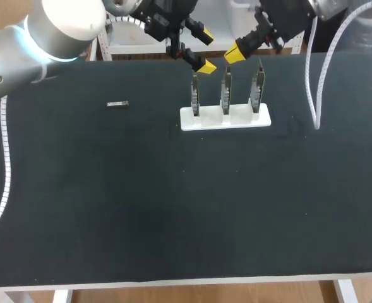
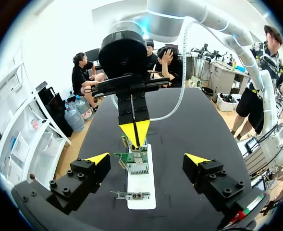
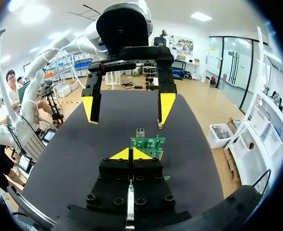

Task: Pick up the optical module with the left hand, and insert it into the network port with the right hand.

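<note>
Module (image 1: pixel 117 104) w/ open cloth (image 1: pixel 141 189) all round; boards (image 1: pixel 226 95) crowd stand (image 1: pixel 201 120).

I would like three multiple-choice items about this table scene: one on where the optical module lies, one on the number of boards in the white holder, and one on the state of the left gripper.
1. Where is the optical module?
A. In the left gripper
B. On the table, apart from the white holder, on the left arm's side
C. Inside the white holder

2. How many circuit boards stand in the white holder?
A. Two
B. Three
C. Five

3. How is the left gripper?
A. Open, holding nothing
B. Shut on the optical module
C. Shut on a board

Answers:
1 B: the head view shows it lying alone on the black surface.
2 B: three upright boards stand in a row.
3 A: its yellow tips stand wide apart and touch nothing.
</note>
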Robot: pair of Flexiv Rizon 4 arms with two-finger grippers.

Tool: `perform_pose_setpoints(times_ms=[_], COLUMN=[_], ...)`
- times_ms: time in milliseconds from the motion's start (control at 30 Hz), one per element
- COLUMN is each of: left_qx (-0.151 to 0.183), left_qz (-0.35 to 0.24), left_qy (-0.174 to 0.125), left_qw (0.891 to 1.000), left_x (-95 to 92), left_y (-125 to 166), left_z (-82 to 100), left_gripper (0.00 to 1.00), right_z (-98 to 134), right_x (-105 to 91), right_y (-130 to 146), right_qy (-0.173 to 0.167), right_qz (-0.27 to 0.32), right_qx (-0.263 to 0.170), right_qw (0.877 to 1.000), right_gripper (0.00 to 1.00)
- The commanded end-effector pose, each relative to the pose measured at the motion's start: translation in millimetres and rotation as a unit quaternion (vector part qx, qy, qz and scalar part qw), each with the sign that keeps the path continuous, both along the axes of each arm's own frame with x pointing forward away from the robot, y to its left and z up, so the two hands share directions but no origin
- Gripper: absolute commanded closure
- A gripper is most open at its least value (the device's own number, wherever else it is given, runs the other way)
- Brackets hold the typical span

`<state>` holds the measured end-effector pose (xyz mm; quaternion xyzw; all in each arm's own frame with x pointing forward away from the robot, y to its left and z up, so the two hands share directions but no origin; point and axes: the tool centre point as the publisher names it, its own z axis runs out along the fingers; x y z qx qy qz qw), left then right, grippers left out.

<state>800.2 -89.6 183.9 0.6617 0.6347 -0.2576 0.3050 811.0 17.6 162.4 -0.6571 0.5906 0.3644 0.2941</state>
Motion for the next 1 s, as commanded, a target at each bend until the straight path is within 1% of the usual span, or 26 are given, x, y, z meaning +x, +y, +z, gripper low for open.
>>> perform_pose_setpoints(times_ms=[33,400,500,633,667,767,1000], left_qx=[0.002,0.002,0.002,0.002,0.002,0.002,0.002], left_qz=[0.001,0.001,0.001,0.001,0.001,0.001,0.001], left_qy=[-0.001,-0.001,-0.001,-0.001,-0.001,-0.001,-0.001], left_qw=[1.0,1.0,1.0,1.0,1.0,1.0,1.0], left_x=[-1.0,-1.0,-1.0,-1.0,-1.0,-1.0,-1.0], left_y=[-0.3,-0.3,-0.3,-0.3,-0.3,-0.3,-0.3], left_z=[0.4,0.4,0.4,0.4,0.4,0.4,0.4], left_gripper=[0.0,0.0,0.0,0.0,0.0,0.0,0.0], right_z=[-4.1,-17.7,-12.3,3.4,6.0,8.1,5.7], right_x=[-1.6,-0.4,-1.1,-4.1,-4.0,-0.4,8.9], right_y=[-1.1,-2.8,-3.0,-4.2,-4.4,-4.3,0.7], right_qy=[0.003,0.018,0.013,-0.002,-0.006,-0.012,-0.013], right_qz=[-0.003,-0.005,-0.003,0.006,0.005,0.004,0.008], right_qx=[0.002,0.001,0.007,0.025,0.023,0.018,0.01], right_qw=[1.0,1.0,1.0,1.0,1.0,1.0,1.0], right_gripper=[1.0,1.0,1.0,1.0,1.0,1.0,1.0])
